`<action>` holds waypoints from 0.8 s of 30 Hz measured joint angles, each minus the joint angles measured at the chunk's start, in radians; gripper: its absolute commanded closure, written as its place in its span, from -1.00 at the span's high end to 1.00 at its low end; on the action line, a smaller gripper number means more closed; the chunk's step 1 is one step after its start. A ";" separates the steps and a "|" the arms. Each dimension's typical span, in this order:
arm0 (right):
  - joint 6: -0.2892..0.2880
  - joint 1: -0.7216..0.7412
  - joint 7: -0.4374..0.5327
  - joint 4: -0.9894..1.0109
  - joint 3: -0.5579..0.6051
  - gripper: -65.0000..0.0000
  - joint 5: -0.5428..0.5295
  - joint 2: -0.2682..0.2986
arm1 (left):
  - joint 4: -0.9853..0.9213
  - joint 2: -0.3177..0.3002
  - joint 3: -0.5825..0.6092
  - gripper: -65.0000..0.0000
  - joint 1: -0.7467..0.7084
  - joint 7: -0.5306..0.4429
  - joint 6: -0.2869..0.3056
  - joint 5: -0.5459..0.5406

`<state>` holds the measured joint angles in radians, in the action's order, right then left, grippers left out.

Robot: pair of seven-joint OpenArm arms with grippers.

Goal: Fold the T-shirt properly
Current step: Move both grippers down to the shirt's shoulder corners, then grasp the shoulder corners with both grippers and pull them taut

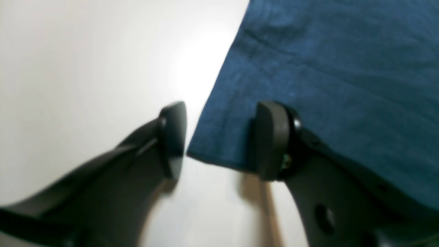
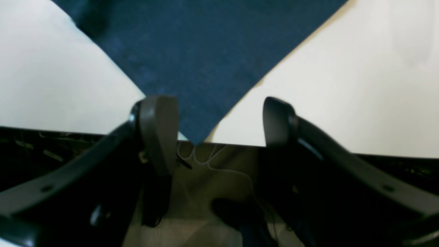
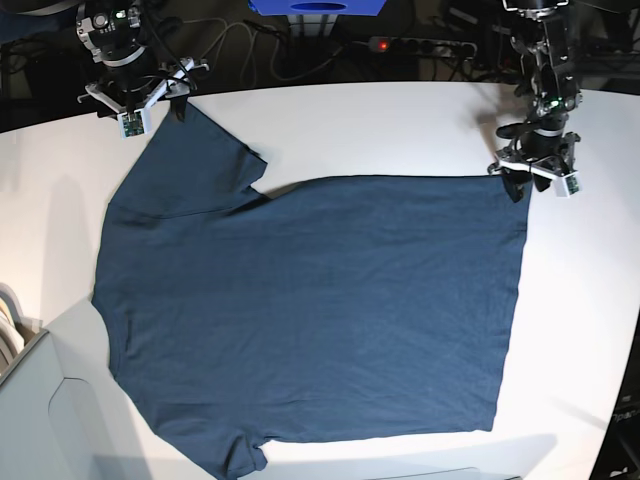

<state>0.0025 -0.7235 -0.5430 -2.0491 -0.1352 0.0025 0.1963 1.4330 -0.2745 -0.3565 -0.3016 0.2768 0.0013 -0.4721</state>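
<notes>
Left gripper [image 1: 219, 140] jaws apart; right gripper [image 2: 219, 132] jaws apart.

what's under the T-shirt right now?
Only the white table shows around the T-shirt, which lies spread flat on it. No bump hints at anything beneath, but the cloth covers that whole area, so it cannot be checked.

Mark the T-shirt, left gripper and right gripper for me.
T-shirt [image 3: 320, 300]: base view, middle of the spread body.
left gripper [image 1: 219, 140]: left wrist view, midway between its fingertips, over the shirt's corner.
right gripper [image 2: 219, 127]: right wrist view, midway between its fingertips, at the sleeve corner by the table edge.
</notes>
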 measured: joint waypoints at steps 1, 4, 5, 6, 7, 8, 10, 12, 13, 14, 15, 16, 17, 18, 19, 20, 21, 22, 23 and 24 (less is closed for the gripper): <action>0.000 0.000 0.000 0.000 0.000 0.14 0.000 0.000 | 0.001 0.000 0.003 -0.23 0.000 0.000 0.000 0.000; 0.000 0.000 0.000 0.000 0.000 0.14 0.000 0.000 | 0.007 0.000 0.003 -0.45 -0.003 0.006 0.000 -0.004; 0.000 0.000 0.000 0.000 0.000 0.14 0.000 0.000 | 0.007 0.000 0.003 -0.51 -0.003 0.008 0.000 -0.004; 0.000 0.000 0.000 0.000 0.000 0.14 0.000 0.000 | 0.007 0.000 0.003 -0.56 -0.003 0.008 0.000 -0.004; 0.000 0.000 0.000 0.000 0.000 0.14 0.000 0.000 | 0.007 0.000 0.003 -0.61 -0.003 0.008 0.000 -0.004; 0.000 0.000 0.000 0.000 0.000 0.14 0.000 0.000 | 0.007 0.000 0.003 -0.67 -0.006 0.008 0.000 -0.004; 0.000 0.000 0.000 0.000 0.000 0.14 0.000 0.000 | 0.007 0.001 0.001 -0.83 -0.006 0.008 0.000 -0.004; 0.000 0.000 0.000 0.000 0.000 0.14 0.000 0.000 | 0.007 0.000 0.001 -1.00 -0.006 0.013 0.001 -0.005; 0.000 0.001 0.000 0.000 0.000 0.14 0.000 0.000 | 0.007 0.001 0.001 -1.00 -0.006 0.014 0.000 -0.008; 0.000 0.009 -0.002 0.000 0.000 0.14 0.000 0.000 | 0.007 0.001 0.001 -1.00 -0.006 0.015 0.001 -0.008; 0.000 0.021 -0.007 0.000 0.000 0.14 0.000 -0.002 | 0.007 0.001 0.001 -1.00 -0.006 0.015 0.001 -0.008; 0.000 0.032 0.006 0.008 0.000 0.14 0.000 -0.003 | 0.007 0.001 0.000 -1.00 -0.006 0.015 0.001 -0.008; 0.000 0.038 0.012 0.017 0.000 0.14 0.000 -0.003 | 0.007 0.001 0.000 -1.00 -0.006 0.015 0.003 -0.008; 0.000 0.047 0.008 0.027 0.000 0.14 -0.002 -0.003 | 0.007 0.001 0.000 -1.00 -0.006 0.015 0.003 -0.008; 0.000 0.057 0.002 0.043 0.000 0.14 -0.004 -0.003 | 0.007 0.001 0.000 -1.00 -0.006 0.015 0.003 -0.008; 0.000 0.067 0.002 0.063 0.000 0.14 0.000 -0.003 | 0.007 0.001 0.000 -1.00 -0.006 0.015 0.003 -0.008; 0.000 0.075 0.003 0.087 0.000 0.14 -0.005 -0.003 | 0.007 0.001 0.000 -1.00 -0.006 0.015 0.003 -0.008; 0.000 0.087 0.003 0.112 0.000 0.14 -0.002 -0.009 | 0.007 0.002 0.000 -1.00 -0.006 0.015 0.003 -0.008; 0.000 0.102 0.000 0.141 0.000 0.14 0.000 -0.020 | 0.007 0.003 0.000 -1.00 -0.006 0.015 0.003 -0.008; 0.000 0.114 0.002 0.168 0.001 0.14 0.001 -0.025 | 0.007 0.003 0.000 -1.00 -0.006 0.015 0.003 -0.008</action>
<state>0.0025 -0.6094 -0.5411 -1.8809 -0.1345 0.0032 0.1711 1.4399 -0.2714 -0.3565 -0.3073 0.2920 0.0040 -0.4797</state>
